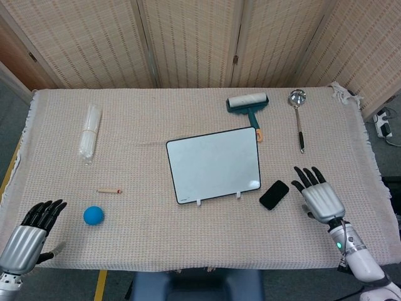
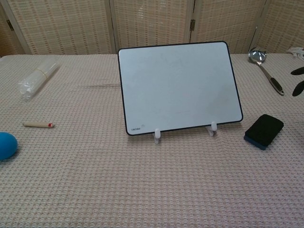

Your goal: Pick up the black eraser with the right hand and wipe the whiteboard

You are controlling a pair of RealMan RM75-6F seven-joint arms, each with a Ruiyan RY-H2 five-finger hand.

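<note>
Tabletop (image 1: 188, 238): eraser (image 1: 274, 195) beside right fingers (image 1: 308, 175)

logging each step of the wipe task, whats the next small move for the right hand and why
Probably shift the right hand toward the black eraser and lower onto it. The hand is open, fingers spread, beside the eraser but not touching it, and the eraser lies on the cloth by the whiteboard.

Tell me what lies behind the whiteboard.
Behind the whiteboard lies a lint roller on the tablecloth. In the chest view the board hides it completely.
</note>
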